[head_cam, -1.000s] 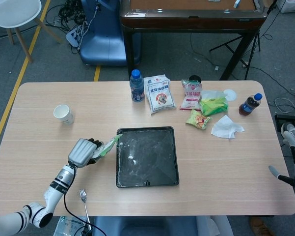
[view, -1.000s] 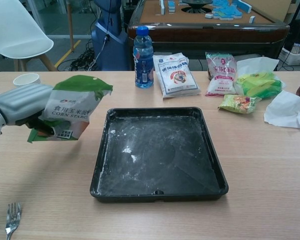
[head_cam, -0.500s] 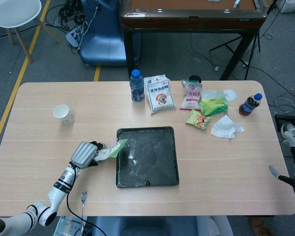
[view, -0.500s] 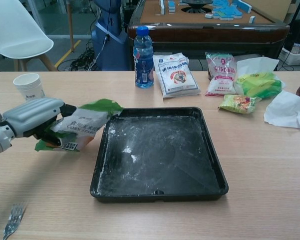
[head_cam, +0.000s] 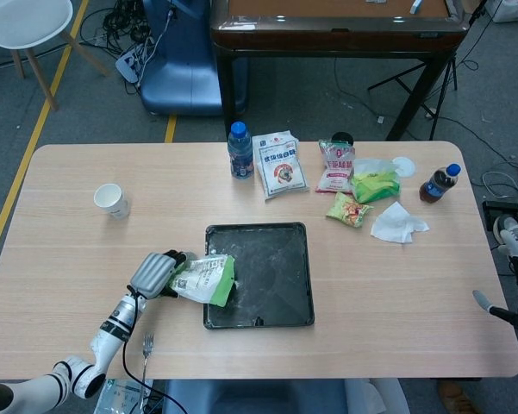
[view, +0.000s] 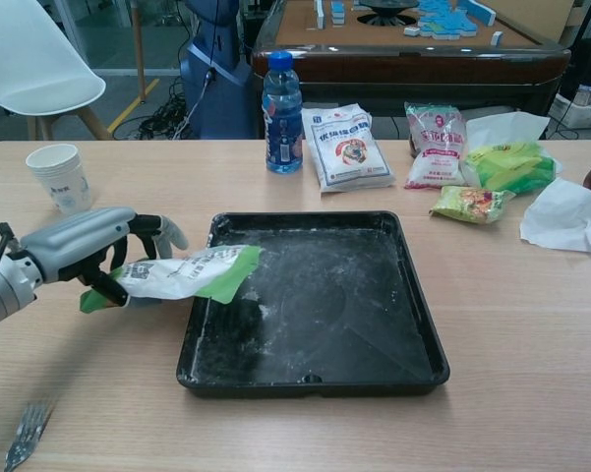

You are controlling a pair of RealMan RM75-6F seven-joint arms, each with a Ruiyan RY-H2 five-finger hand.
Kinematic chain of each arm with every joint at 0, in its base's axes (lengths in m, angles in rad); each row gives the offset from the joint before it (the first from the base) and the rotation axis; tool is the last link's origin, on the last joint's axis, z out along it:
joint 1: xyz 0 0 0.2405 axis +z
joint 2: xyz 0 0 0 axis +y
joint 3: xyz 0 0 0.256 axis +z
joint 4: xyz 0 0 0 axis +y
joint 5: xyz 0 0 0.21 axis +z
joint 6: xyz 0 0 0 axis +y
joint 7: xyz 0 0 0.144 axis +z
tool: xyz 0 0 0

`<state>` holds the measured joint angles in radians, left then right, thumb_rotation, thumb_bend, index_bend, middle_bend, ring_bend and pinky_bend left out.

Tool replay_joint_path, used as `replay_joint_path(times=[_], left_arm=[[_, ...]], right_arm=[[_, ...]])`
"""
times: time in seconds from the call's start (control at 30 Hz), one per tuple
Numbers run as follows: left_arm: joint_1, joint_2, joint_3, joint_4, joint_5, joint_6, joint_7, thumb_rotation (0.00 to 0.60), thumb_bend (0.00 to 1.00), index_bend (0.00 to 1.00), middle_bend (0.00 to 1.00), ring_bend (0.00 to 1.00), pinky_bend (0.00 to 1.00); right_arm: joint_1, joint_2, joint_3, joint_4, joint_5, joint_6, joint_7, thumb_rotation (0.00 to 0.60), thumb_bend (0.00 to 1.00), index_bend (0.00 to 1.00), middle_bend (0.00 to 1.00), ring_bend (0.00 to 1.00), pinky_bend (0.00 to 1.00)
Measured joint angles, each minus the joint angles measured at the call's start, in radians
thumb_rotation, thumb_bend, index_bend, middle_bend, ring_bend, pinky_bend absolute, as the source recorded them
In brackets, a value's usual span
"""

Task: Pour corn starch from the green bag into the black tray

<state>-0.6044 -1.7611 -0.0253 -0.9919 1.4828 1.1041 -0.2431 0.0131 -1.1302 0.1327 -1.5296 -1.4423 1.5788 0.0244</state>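
Observation:
My left hand (head_cam: 156,274) (view: 93,246) grips the green and white corn starch bag (head_cam: 205,279) (view: 187,274) at its bottom end. The bag is tipped nearly flat, its green top end reaching over the left rim of the black tray (head_cam: 298,259) (view: 413,295). White powder dusts the tray floor. In the head view a bit of my right arm shows at the right edge; the right hand itself is in sight too.
A paper cup (head_cam: 111,200) (view: 61,176) stands at the left. A water bottle (head_cam: 240,150) (view: 282,99), snack bags (head_cam: 278,164) (view: 347,147), a tissue (head_cam: 397,223) and a dark bottle (head_cam: 438,183) lie behind the tray. A fork (head_cam: 146,349) (view: 25,444) lies near the front edge.
My left hand has moved lower and toward the tray, tipping the bag from upright to nearly flat, so its top now hangs over the tray's left rim.

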Motion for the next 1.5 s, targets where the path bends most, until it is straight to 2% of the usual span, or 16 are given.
replay_joint_path(times=[0.13, 0.23, 0.57, 1.1, 1.33, 1.5], left_arm=[[0.001, 0.012, -0.008, -0.029, -0.012, -0.017, -0.026, 0.600, 0.17, 0.43, 0.46, 0.41, 0.58], [0.002, 0.014, -0.017, -0.038, -0.023, -0.027, -0.060, 0.600, 0.23, 0.48, 0.51, 0.46, 0.61], [0.008, 0.012, -0.040, -0.026, -0.030, -0.033, -0.244, 0.600, 0.27, 0.53, 0.57, 0.51, 0.64], [0.015, -0.048, -0.104, 0.068, -0.074, -0.045, -0.502, 0.600, 0.28, 0.53, 0.58, 0.51, 0.64], [0.027, -0.065, -0.074, 0.133, -0.050, -0.050, -0.538, 0.600, 0.28, 0.50, 0.58, 0.49, 0.63], [0.037, -0.063, -0.047, 0.146, -0.031, -0.053, -0.528, 0.600, 0.28, 0.44, 0.49, 0.38, 0.51]], right_arm=[[-0.001, -0.001, 0.001, 0.001, 0.001, 0.002, 0.001, 0.600, 0.05, 0.10, 0.28, 0.03, 0.07], [-0.003, -0.001, 0.001, 0.001, 0.001, 0.005, 0.002, 0.600, 0.05, 0.10, 0.28, 0.03, 0.07], [-0.008, 0.001, 0.000, -0.005, -0.001, 0.013, 0.000, 0.600, 0.05, 0.10, 0.28, 0.03, 0.07], [-0.010, 0.003, 0.001, -0.021, 0.001, 0.013, -0.017, 0.600, 0.05, 0.10, 0.28, 0.03, 0.07], [-0.007, 0.001, 0.002, -0.020, 0.003, 0.009, -0.019, 0.600, 0.05, 0.10, 0.29, 0.03, 0.07], [-0.006, 0.001, 0.003, -0.021, 0.002, 0.009, -0.020, 0.600, 0.05, 0.10, 0.29, 0.03, 0.07]])
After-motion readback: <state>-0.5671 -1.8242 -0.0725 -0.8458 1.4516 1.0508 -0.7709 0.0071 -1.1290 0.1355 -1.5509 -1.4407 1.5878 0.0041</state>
